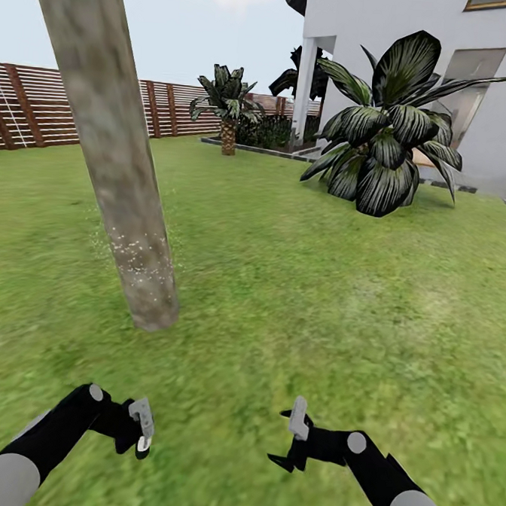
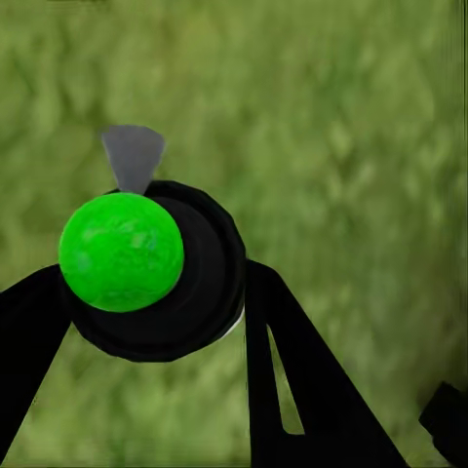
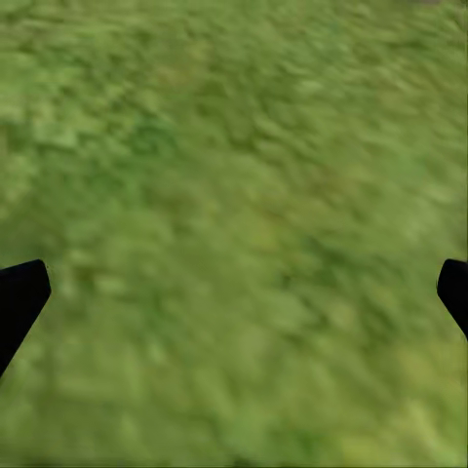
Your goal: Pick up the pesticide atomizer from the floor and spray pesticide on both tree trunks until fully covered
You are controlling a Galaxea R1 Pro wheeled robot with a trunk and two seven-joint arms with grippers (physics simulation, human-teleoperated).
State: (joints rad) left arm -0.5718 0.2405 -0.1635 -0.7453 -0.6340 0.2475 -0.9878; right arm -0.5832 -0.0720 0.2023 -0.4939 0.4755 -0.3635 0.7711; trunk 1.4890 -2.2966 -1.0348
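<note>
Looking from the head, the speckled trunk [image 1: 113, 153] leans ahead of the left gripper [image 1: 143, 432], which clamps the atomizer [image 1: 143, 446]; left wrist shows its green-capped black body [image 2: 156, 268] (between fingers); right gripper [image 1: 291, 441] gapes, fingertips [image 3: 19, 297] over grass [image 3: 244, 195].

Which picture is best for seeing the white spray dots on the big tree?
The head view: white pesticide specks dot the lower tree trunk. The wrist views look down at grass.
</note>
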